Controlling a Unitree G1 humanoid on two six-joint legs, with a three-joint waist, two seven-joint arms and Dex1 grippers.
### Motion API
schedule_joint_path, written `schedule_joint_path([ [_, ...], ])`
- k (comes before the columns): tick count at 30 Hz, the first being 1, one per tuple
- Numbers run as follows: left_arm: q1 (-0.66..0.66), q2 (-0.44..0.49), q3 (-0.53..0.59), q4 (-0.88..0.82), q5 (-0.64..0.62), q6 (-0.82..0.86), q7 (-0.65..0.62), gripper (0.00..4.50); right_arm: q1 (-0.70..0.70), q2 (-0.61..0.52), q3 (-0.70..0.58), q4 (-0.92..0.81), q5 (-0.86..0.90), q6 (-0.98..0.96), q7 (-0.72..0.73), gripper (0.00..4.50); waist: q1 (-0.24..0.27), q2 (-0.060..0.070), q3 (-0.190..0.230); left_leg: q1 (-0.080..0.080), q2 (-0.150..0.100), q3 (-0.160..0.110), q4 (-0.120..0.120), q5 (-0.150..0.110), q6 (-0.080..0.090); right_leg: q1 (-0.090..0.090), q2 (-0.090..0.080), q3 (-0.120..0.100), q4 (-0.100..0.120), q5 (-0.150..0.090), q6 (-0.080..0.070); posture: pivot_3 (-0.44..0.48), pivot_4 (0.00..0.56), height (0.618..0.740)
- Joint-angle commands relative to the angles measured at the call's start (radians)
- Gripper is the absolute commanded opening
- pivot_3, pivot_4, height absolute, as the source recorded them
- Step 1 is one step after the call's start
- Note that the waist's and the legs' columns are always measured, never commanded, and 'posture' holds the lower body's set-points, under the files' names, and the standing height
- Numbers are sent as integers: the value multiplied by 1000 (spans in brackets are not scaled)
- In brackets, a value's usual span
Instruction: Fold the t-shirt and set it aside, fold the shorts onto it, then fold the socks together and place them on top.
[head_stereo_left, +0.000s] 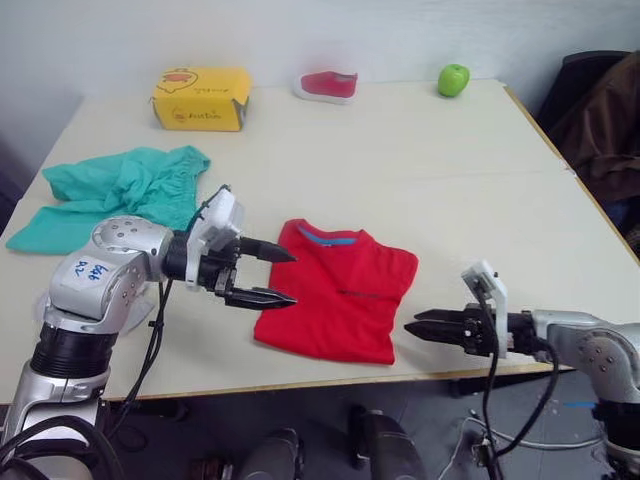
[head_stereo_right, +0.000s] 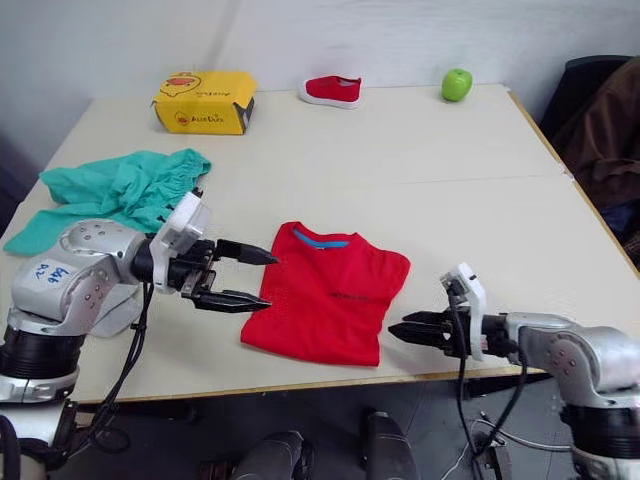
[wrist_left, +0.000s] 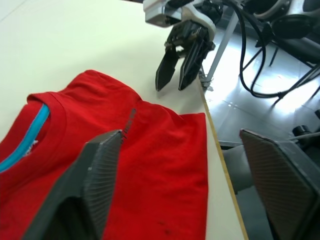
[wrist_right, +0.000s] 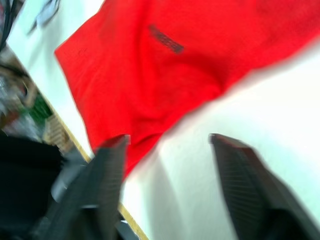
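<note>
T-shirt flat on table near front edge, partly folded into a rough rectangle; long axis running 12 to 6 with a slight lean toward 1, blue-lined collar at 12 end, hem at 6 end close to table edge.

Left gripper at shirt's 9 o'clock side, fingers spread apart, tips over the shirt's left margin, pointing toward 3; nothing held.

Right gripper at about 4 o'clock of shirt, just off its lower right corner, near the table's front edge, pointing toward 9; fingers parted with an empty gap, per right wrist view.

Shorts crumpled at 10 o'clock of shirt, well apart from it, long axis roughly 8 to 2.

Along far edge: yellow box, small red shoe, green apple.
</note>
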Motion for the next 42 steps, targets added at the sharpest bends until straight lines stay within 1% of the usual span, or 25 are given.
schedule_joint_path([
  [1,16,5,16,-49,-20,-9,24,4500,-33,28,54,13,17,1,4,4341,-3,0,0,0,0,0,0,0,0,0,0,0,0,0,0,0,150,740],
  [2,22,7,19,-53,-22,-14,26,4500,-48,44,76,31,15,5,1,4428,-4,0,0,0,0,0,0,0,0,0,0,0,0,0,0,0,150,740],
  [5,28,13,21,-56,-18,-23,35,4500,-99,94,128,98,2,10,-6,4428,-6,0,0,0,0,0,0,0,0,0,0,0,0,0,0,0,150,740],
  [9,23,17,9,-49,4,-53,44,4500,-174,172,152,173,13,35,-17,4428,-11,0,0,1,0,0,0,0,0,0,1,0,0,0,0,0,150,740],
  [12,18,15,2,-46,10,-68,52,4500,-219,225,200,202,7,43,-11,4428,-19,0,0,1,0,0,0,0,-1,0,1,0,2,0,0,0,150,740],
  [17,13,15,-5,-45,12,-80,60,4500,-245,239,222,244,-14,48,-22,4428,-23,0,0,0,1,0,-1,0,-1,0,1,-1,2,0,-1,0,150,740],
  [20,11,12,-9,-47,12,-82,67,4500,-262,246,209,286,-29,47,-50,3802,-23,0,0,0,1,0,-1,0,-1,0,1,-1,2,0,-1,0,150,740],
  [21,12,11,-11,-48,15,-86,69,4500,-265,245,208,294,-34,42,-53,3503,-23,0,0,0,1,0,-1,0,-1,0,1,-1,2,0,-1,0,150,740],
  [22,14,10,-13,-48,17,-89,71,4500,-267,243,209,299,-37,39,-54,3183,-23,0,0,0,0,0,-1,0,-1,0,1,-1,3,0,-1,0,150,740],
  [23,15,9,-15,-48,19,-92,71,4500,-267,240,213,301,-42,34,-55,2726,-22,0,0,0,0,0,-1,0,-1,0,1,-1,3,0,-1,0,150,740],
  [24,16,10,-16,-49,20,-95,72,4500,-266,238,216,302,-46,31,-57,2451,-22,0,0,0,1,0,-1,0,-1,0,1,-1,3,0,-1,0,150,740],
  [29,14,12,-24,-46,28,-109,70,4500,-260,228,207,303,-58,23,-67,661,-24,-3,-2,0,0,0,0,0,-1,0,1,-1,2,0,-1,0,150,740],
  [31,11,12,-27,-44,29,-113,70,4500,-254,207,199,301,-67,19,-70,80,-22,-4,-3,2,0,0,0,0,-1,2,1,-1,2,0,0,0,150,740],
  [33,8,10,-30,-43,28,-114,70,4500,-247,168,180,305,-76,18,-69,26,-19,-4,-3,2,0,0,1,0,-1,3,0,0,2,0,0,0,150,740],
  [37,8,4,-34,-51,21,-113,70,4500,-230,55,123,303,-61,35,-41,26,10,-4,-3,1,-1,0,1,1,1,3,-1,-1,1,1,1,0,150,740],
  [40,8,-3,-38,-55,16,-114,67,4500,-209,-69,94,302,-54,29,12,26,27,-3,-2,-1,-3,-1,1,0,3,3,-2,-1,-1,1,2,0,150,740],
  [42,4,-9,-44,-51,18,-119,63,4500,-195,-167,107,309,-70,-5,71,26,29,-3,-2,-3,-4,-1,1,0,4,1,-3,-1,-3,1,2,0,150,740],
])
